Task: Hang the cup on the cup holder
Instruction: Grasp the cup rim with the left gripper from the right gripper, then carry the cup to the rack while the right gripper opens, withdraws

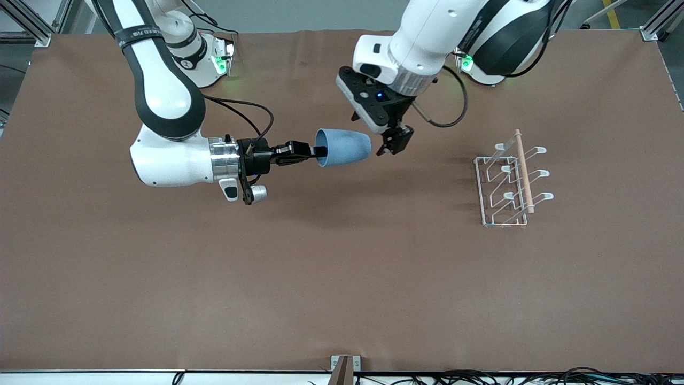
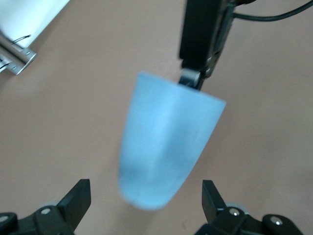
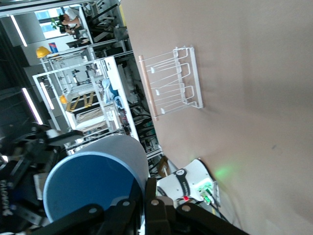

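Note:
The light-blue cup (image 1: 343, 147) is held on its side in the air over the middle of the table, its closed base toward the left arm's end. My right gripper (image 1: 318, 152) is shut on the cup's rim, one finger inside and one outside, seen in the right wrist view (image 3: 145, 196) with the cup (image 3: 93, 181). My left gripper (image 1: 394, 141) is open, just off the cup's base. In the left wrist view the cup (image 2: 166, 142) hangs between the spread fingers (image 2: 78, 196) without touching them. The white wire cup holder (image 1: 510, 179) stands toward the left arm's end.
The brown table (image 1: 320, 278) carries only the cup holder, also seen in the right wrist view (image 3: 171, 81). Both arm bases stand along the table edge farthest from the front camera. Cables and a bracket (image 1: 344, 369) sit at the nearest edge.

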`<state>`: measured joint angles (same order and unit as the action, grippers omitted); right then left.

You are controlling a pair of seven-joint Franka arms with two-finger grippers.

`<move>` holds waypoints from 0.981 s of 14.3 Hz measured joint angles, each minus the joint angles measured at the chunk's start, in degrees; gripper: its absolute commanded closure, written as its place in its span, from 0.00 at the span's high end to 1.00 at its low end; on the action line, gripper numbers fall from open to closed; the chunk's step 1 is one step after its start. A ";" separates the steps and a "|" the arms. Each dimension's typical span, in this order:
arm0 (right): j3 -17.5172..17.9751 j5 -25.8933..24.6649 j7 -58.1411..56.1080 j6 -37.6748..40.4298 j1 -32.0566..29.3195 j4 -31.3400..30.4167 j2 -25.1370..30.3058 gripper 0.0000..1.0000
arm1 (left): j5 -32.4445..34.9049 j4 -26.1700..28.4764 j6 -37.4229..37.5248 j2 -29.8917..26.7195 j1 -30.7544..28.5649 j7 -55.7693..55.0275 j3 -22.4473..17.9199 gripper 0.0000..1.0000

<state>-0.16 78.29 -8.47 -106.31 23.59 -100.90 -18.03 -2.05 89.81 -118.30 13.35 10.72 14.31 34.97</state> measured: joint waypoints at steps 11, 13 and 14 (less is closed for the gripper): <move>-0.68 0.80 -0.73 2.72 -0.08 -0.19 -2.18 0.01 | 4.12 -0.07 -6.01 5.43 3.82 5.96 -0.10 0.96; -0.64 0.87 -0.83 3.28 -0.06 -0.09 -2.17 0.02 | 5.63 -0.08 -6.34 6.67 4.33 6.79 -0.09 0.81; -0.71 0.82 -1.02 3.29 -0.09 -0.19 -2.29 0.02 | 6.04 -0.16 -6.38 6.96 4.43 6.92 -0.06 0.69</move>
<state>-0.87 79.11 -9.49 -103.02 23.50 -101.09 -20.32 3.98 89.65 -124.69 20.31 15.15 21.23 34.90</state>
